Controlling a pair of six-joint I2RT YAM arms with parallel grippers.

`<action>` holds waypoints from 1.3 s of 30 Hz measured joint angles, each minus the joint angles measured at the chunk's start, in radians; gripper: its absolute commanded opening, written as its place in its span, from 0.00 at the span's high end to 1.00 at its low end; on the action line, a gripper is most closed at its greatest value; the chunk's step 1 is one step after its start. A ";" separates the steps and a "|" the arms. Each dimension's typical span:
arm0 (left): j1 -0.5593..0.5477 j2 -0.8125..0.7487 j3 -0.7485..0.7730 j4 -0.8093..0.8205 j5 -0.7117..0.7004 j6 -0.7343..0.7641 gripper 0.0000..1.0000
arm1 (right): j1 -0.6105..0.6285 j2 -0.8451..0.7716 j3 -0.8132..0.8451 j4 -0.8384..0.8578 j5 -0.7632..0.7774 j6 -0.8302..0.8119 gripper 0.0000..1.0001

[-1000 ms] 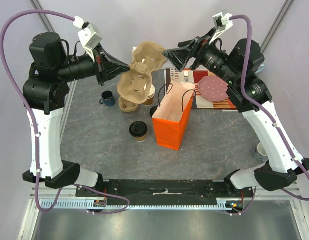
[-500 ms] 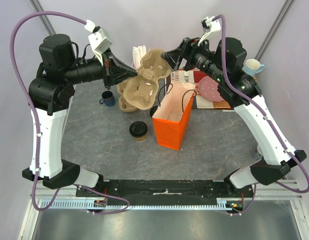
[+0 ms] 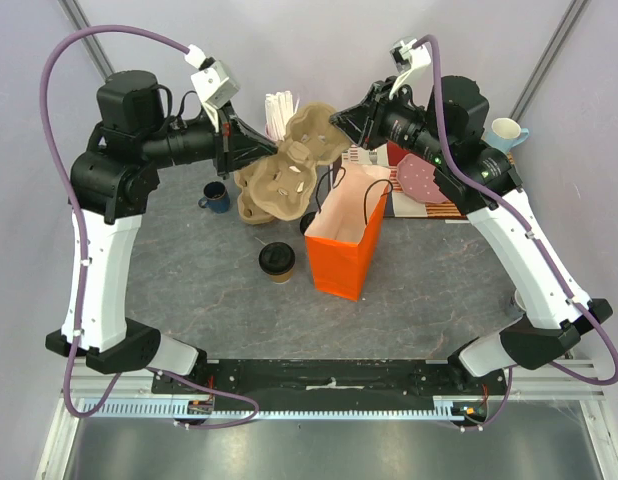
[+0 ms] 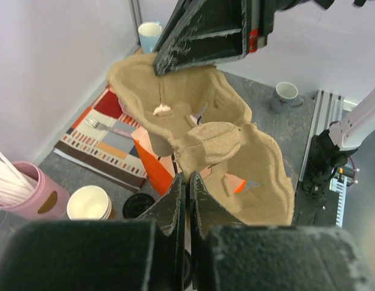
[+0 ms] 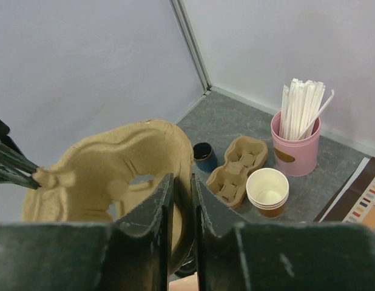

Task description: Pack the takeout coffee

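Nearest the bases: takeout coffee [image 3: 277, 259] stands upright on the table [image 3: 189, 285], black lid on, just beside the left face of the orange bag [image 3: 341, 255] (close, can't tell if touching). The bag is upright with its mouth open upward. Neither hand is near the cup. Further back and up in the air, both are on one pulp carrier [image 3: 289, 170]. The left gripper [image 3: 265, 149] is pinched fully closed on the carrier's left edge. The right gripper [image 3: 339, 118] has its jaws drawn down to a narrow slot with the opposite rim between them; it reads as a grip, how firm I can't tell. The carrier's long axis runs roughly gripper to gripper, tilted, hanging beside the far-left corner of the bag mouth. Key geometry: the coffee sits below both grippers and toward the near edge, cup axis vertical, on the left arm's side of the bag. So the left arm has the clearer line; the right would have to reach across the bag. My read: nothing is packed yet, and a hand must let go of the carrier to be free for the cup. Farther back on the table: blue mug [image 3: 216, 197], second carrier [image 5: 236, 170], lidless paper cups [image 5: 267, 189], pink straw holder [image 5: 295, 145].
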 measured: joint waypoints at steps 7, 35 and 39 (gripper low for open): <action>0.000 0.000 -0.111 0.005 -0.029 0.013 0.58 | 0.000 -0.011 0.000 -0.001 0.017 -0.106 1.00; -0.076 0.008 -0.454 0.137 -0.085 0.067 0.20 | -0.084 -0.132 0.086 -0.010 0.202 -0.370 1.00; -0.127 0.028 -0.511 0.180 -0.120 0.064 0.22 | -0.093 -0.145 0.066 -0.021 0.250 -0.408 1.00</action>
